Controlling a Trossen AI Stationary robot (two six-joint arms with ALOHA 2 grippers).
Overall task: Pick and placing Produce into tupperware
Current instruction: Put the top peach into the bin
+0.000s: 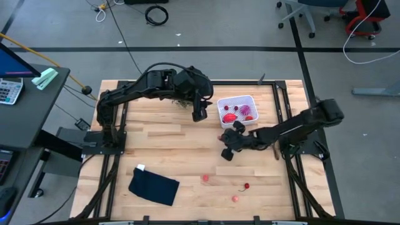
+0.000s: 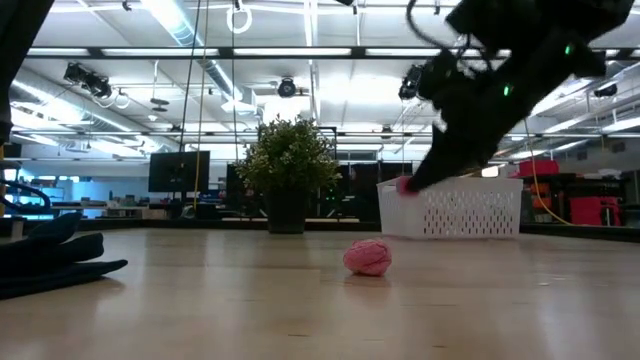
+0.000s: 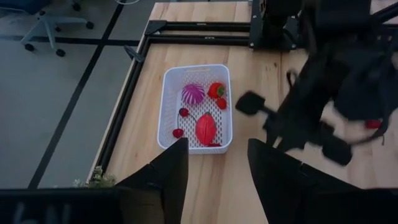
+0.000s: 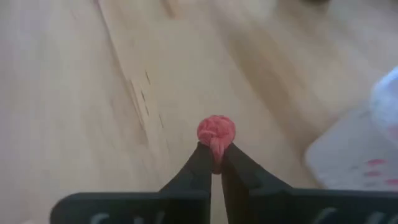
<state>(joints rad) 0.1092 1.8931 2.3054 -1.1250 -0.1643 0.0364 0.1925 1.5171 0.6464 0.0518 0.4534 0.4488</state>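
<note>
The white perforated basket (image 1: 237, 111) (image 3: 166, 106) stands near the table's far right and holds a spiky purple piece (image 3: 193, 94), a red strawberry (image 3: 206, 128) and several small red fruits. My right gripper (image 1: 223, 139) (image 4: 216, 149) hovers just left of and nearer than the basket, shut on a pink fruit (image 2: 405, 185). My left gripper (image 1: 199, 113) (image 3: 214, 171) is open, up in the air left of the basket. Three small fruits (image 1: 205, 178) (image 1: 247, 185) (image 1: 235, 199) lie loose on the near part of the table; one shows in the low view (image 2: 368, 257). My right gripper pinches the knobbly pink fruit by its near side (image 4: 215, 144), between the two fingertips. Most of the fruit sticks out beyond the tips. It is lifted clear of the table, beside the basket's near left corner.
A dark blue folded cloth (image 1: 154, 186) (image 2: 50, 255) lies near the table's near left edge. A bushy green potted plant (image 2: 287, 160) stands at the far side, mostly under my left arm in the high view. Bare wood lies between the cloth and the loose fruits.
</note>
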